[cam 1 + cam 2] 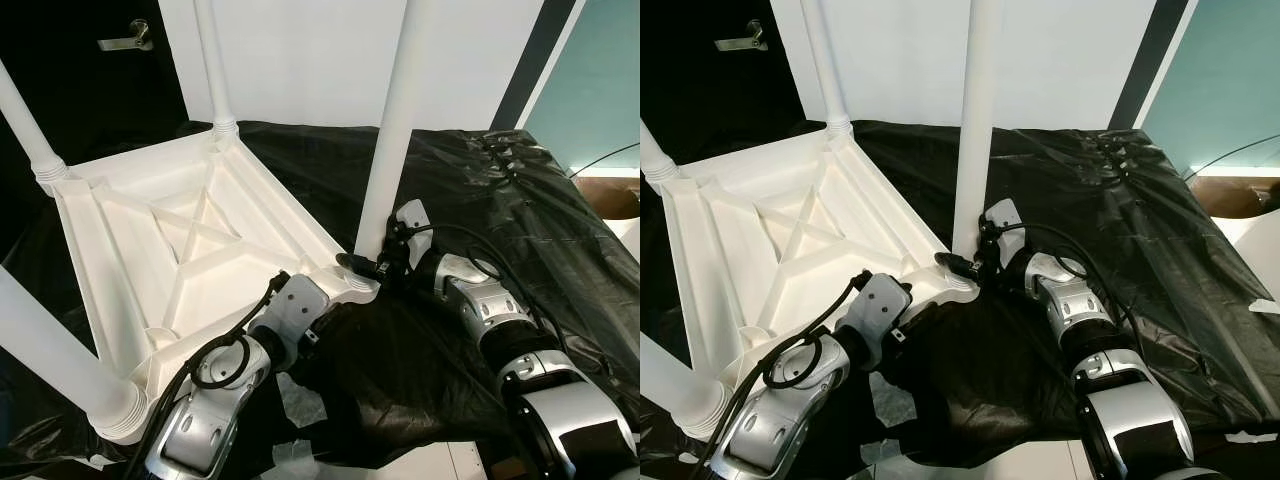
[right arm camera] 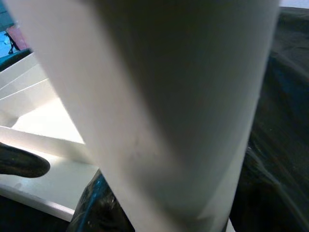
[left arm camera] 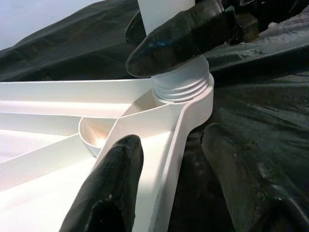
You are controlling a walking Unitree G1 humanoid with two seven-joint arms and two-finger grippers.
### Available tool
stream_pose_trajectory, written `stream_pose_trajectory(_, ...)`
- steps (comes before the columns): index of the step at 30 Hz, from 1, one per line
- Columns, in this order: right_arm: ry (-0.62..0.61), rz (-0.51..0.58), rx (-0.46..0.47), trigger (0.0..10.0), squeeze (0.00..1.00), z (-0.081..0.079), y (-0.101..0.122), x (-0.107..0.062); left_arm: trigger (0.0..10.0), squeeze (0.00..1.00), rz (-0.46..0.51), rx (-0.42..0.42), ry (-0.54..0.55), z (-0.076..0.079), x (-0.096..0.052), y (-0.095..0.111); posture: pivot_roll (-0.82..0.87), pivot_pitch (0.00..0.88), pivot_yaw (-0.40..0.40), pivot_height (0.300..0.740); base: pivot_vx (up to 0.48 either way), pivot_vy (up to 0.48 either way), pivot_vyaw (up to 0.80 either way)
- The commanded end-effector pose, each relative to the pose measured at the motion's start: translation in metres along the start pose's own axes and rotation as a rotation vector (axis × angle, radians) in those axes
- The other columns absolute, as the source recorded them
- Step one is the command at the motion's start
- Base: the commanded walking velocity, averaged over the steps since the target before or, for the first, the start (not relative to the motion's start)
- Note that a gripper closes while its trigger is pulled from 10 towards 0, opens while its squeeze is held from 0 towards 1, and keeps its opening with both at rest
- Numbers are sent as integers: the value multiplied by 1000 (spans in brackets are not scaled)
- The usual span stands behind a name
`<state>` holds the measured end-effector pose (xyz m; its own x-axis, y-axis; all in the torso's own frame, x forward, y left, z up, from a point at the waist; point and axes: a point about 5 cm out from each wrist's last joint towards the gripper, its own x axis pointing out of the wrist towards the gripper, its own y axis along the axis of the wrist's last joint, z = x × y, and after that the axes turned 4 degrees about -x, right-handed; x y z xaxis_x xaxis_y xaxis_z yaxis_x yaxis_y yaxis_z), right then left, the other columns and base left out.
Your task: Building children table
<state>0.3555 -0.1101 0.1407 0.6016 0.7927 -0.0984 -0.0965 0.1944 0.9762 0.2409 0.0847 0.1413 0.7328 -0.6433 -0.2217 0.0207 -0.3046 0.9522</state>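
left wrist view shows left gripper (image 3: 166,159) straddling table frame (image 3: 58,121), fingers apart.

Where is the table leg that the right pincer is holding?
In the left eye view the table leg stands upright in the upturned tabletop's near right corner, with the right pincer at its base on the black sheet.
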Motion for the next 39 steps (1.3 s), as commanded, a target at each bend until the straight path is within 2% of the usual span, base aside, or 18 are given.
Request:
stream_pose_trajectory(1, -68, -70, 3, 0, 0, -2, -12, -2, 10000, 0, 11, 12, 43, -1, -1, 2, 139, 23, -77, 740, 0, 0, 0)
stream_pose_trajectory(4, -104, -71, 2, 0, 0, -1, -12, -1, 10000, 0, 11, 12, 42, -1, -1, 2, 139, 23, -77, 740, 0, 0, 0)
stream_pose_trajectory(5, -170, -73, 26, 0, 0, -2, -12, 0, 10000, 0, 10, 13, 41, -1, -1, 2, 133, 28, -71, 740, 0, 0, 0)
stream_pose_trajectory(7, -170, -73, 26, 0, 0, -2, -12, 0, 10000, 0, 10, 13, 41, -1, -1, 2, 133, 28, -71, 740, 0, 0, 0)
stream_pose_trajectory(9, -288, -80, 72, 0, 0, -7, -13, 4, 10000, 0, 8, 13, 37, -1, -2, 2, 130, 31, -68, 740, 0, 0, 0)
stream_pose_trajectory(10, -288, -80, 72, 0, 0, -7, -13, 4, 10000, 0, 8, 13, 37, -1, -2, 2, 130, 31, -68, 740, 0, 0, 0)
stream_pose_trajectory(11, -382, -84, 102, 0, 0, -15, -13, 7, 10000, 0, 7, 13, 34, -1, -2, 2, 127, 33, -64, 740, 0, 0, 0)
stream_pose_trajectory(12, -411, -84, 108, 0, 0, -18, -13, 7, 10000, 0, 7, 13, 33, -1, -2, 3, 127, 33, -64, 740, 0, 0, 0)
stream_pose_trajectory(13, -411, -84, 108, 0, 0, -18, -13, 7, 10000, 0, 7, 13, 33, -1, -2, 3, 127, 33, -64, 740, 0, 0, 0)
stream_pose_trajectory(17, -497, -80, 156, 0, 0, -38, -16, 13, 10000, 0, 7, 17, 30, -1, -1, 3, 129, 33, -62, 740, 0, 0, 0)
stream_pose_trajectory(20, -558, -75, 174, 0, 0, -46, -14, 16, 10000, 0, 7, 17, 31, -2, -2, 4, 137, 32, -63, 740, 0, 0, 0)
stream_pose_trajectory(25, -553, -64, 204, 0, 0, -53, -12, 19, 10000, 0, 6, 16, 32, -2, -2, 3, 136, 32, -64, 740, 0, 0, 0)
stream_pose_trajectory(26, -560, -49, 204, 4902, 0, -51, -9, 16, 10000, 0, 7, 13, 31, -1, -2, 3, 132, 34, -64, 740, 0, 0, 0)
stream_pose_trajectory(27, -560, -49, 204, 4902, 0, -51, -9, 16, 10000, 0, 7, 13, 31, -1, -2, 3, 132, 34, -64, 740, 0, 0, 0)
stream_pose_trajectory(28, -564, -37, 210, 10000, 0, -49, -7, 15, 10000, 0, 6, 14, 30, -1, -2, 3, 132, 35, -66, 740, 0, 0, 0)
stream_pose_trajectory(32, -564, -18, 210, 10000, 0, -46, -3, 11, 10000, 0, 7, 12, 30, 0, -1, 3, 126, 37, -68, 740, 0, 0, 0)
stream_pose_trajectory(33, -550, -1, 207, 10000, 1000, -43, -1, 7, 10000, 0, 7, 11, 30, 0, -1, 3, 124, 37, -69, 740, 0, 0, 0)
stream_pose_trajectory(39, -493, 70, 181, 10000, 1000, -32, 3, -14, 10000, 0, 10, 8, 34, 0, 0, 3, 121, 34, -76, 740, 0, 0, 0)
